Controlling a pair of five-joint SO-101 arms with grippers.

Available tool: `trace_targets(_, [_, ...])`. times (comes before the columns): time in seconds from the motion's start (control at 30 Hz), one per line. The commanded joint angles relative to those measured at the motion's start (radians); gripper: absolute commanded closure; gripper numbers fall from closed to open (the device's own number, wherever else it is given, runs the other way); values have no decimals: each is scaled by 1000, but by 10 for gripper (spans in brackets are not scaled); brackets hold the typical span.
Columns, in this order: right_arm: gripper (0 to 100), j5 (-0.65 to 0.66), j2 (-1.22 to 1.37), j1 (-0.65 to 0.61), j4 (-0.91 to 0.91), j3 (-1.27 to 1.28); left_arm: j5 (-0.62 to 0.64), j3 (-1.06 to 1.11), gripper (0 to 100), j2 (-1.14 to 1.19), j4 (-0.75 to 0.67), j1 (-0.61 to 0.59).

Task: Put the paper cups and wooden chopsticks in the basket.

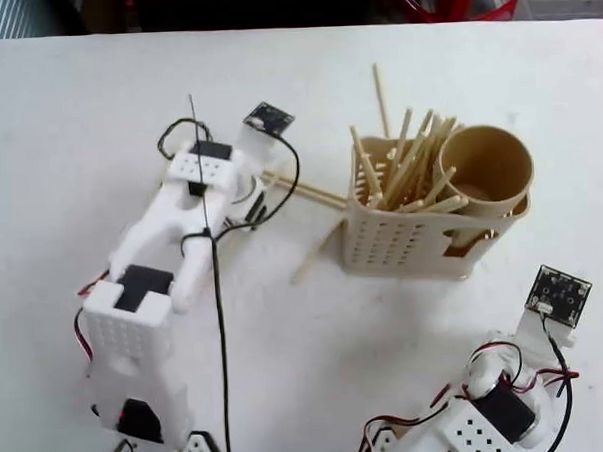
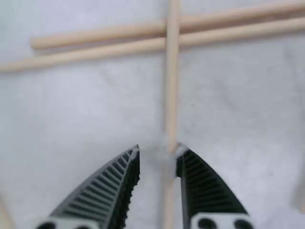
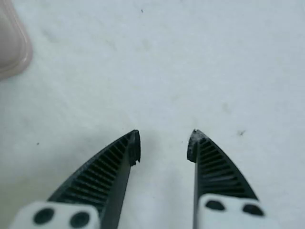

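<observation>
A cream perforated basket stands at the table's centre right, holding several wooden chopsticks and a tan paper cup. Two loose chopsticks lie side by side left of the basket, and another chopstick lies by its front left corner. My left gripper is open low over the table, with a single chopstick running between its fingers, close to one pad. The pair of chopsticks crosses beyond the tips. My right gripper is open over bare table.
The left arm stretches from the front left toward the loose chopsticks, trailing a black cable. The right arm sits at the front right corner. A corner of the basket shows near the right gripper.
</observation>
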Motion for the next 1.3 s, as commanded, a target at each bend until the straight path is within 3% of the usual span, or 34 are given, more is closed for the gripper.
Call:
trace_targets(0.0, [825, 2, -4, -2, -16, 9, -11, -37, 925, 2, 15, -13])
trace_targets(0.07, [825, 2, -4, -2, -16, 9, -9, -35, 984, 2, 15, -13])
trace_targets(0.33, [825, 2, -4, -2, -16, 9, -8, -44, 976, -12, 29, -21])
trace_targets(0.43, [825, 2, -4, -4, -16, 9, 3, -94, 976, -79, 103, -21])
trace_targets(0.67, [825, 2, -4, -7, -16, 9, 84, -155, 976, -486, 230, 28])
trace_targets(0.87, [825, 2, -4, -2, -16, 9, 84, -161, 976, -855, 245, 188])
trace_targets(1.03, [824, 2, -5, -10, -16, 9, 84, -161, 976, -1004, 94, 346])
trace_targets(1.27, [824, 2, -5, -10, -16, 9, 84, -97, 976, -1009, -245, 544])
